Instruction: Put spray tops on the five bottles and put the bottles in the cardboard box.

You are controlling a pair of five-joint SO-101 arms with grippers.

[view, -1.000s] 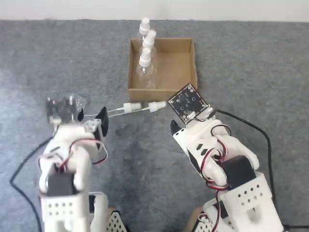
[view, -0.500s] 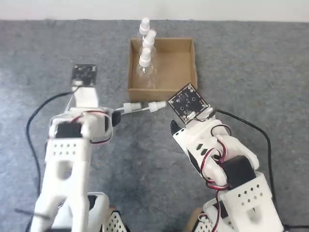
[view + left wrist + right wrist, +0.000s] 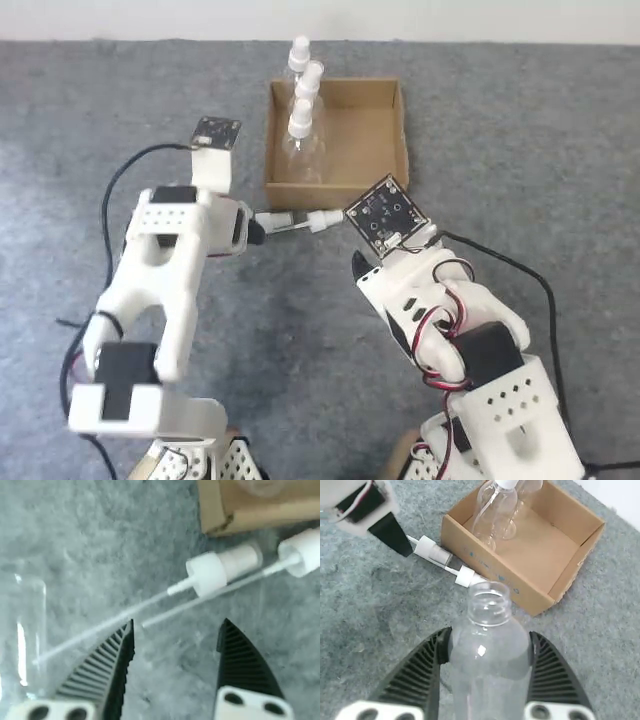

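Two white spray tops (image 3: pixel 275 220) (image 3: pixel 325 220) with long dip tubes lie on the carpet just in front of the cardboard box (image 3: pixel 385 140). My left gripper (image 3: pixel 178 622) stands open just over their tubes, close behind the nearer spray top (image 3: pixel 220 570). In the high view the left gripper (image 3: pixel 250 232) sits at the tube end of that top. My right gripper (image 3: pixel 490 636) is shut on an uncapped clear bottle (image 3: pixel 490 650), held upright in front of the box. Three capped bottles (image 3: pixel 300 120) stand along one inner wall of the box.
Another clear bottle (image 3: pixel 22 635) lies on the carpet beside my left gripper. The right arm (image 3: pixel 440 310) stands close to the box's front corner. Grey carpet (image 3: pixel 540 150) covers the table all around.
My left arm has come down towards the spray tops in front of the box. The right arm has barely moved.
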